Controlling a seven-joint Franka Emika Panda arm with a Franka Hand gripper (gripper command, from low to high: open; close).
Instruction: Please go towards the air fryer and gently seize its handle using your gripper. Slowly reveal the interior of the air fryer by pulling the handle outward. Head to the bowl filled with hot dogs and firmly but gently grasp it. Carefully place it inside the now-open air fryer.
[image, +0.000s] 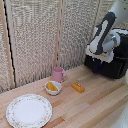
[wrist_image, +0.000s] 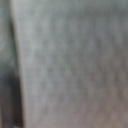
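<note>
1. Reaching over to the air fryer (image: 111, 64), the robot arm hides its claw against the black box, so I cannot tell if the claw is open or closed, or what it touches.
2. The wrist view is only a gray blur.
3. The bowl (image: 53, 88) of hot dogs (image: 51, 87) sits on the desk (image: 95, 102), beside the pink mug (image: 59, 74).

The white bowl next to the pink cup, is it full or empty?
Not empty. The white bowl sits upright on the wooden table with yellow-orange hot dogs inside. How deep they go, the pictures cannot tell.
</note>
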